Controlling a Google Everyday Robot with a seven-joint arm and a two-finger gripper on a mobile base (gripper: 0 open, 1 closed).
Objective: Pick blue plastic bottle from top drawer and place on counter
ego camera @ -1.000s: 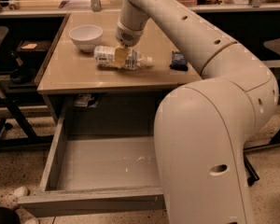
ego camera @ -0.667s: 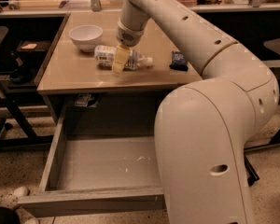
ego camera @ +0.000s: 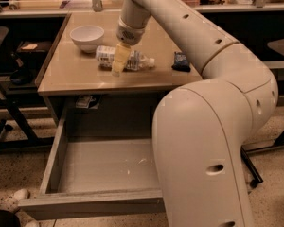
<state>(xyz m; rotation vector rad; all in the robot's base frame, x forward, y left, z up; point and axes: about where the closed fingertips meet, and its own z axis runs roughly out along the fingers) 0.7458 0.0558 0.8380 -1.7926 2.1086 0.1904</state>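
The blue plastic bottle (ego camera: 135, 60) lies on its side on the beige counter (ego camera: 71, 74), white cap pointing right, just right of a white bowl (ego camera: 87, 36). My gripper (ego camera: 119, 63) reaches down from the arm over the bottle's middle. Its near finger (ego camera: 118, 60) stands in front of the label with its tip by the bottle's lower edge; the far finger is hidden behind the bottle. The jaws look open around the bottle. The top drawer (ego camera: 92, 205) is pulled out below the counter and its scuffed grey floor is bare.
A small dark blue packet (ego camera: 181, 61) lies on the counter right of the bottle. My arm's large white body (ego camera: 203, 150) covers the drawer's right side. A long ledge (ego camera: 38, 6) runs behind the counter. Dark table frames stand at left.
The near finger has shifted slightly down and toward the front of the bottle. The bottle has stayed in place on the counter.
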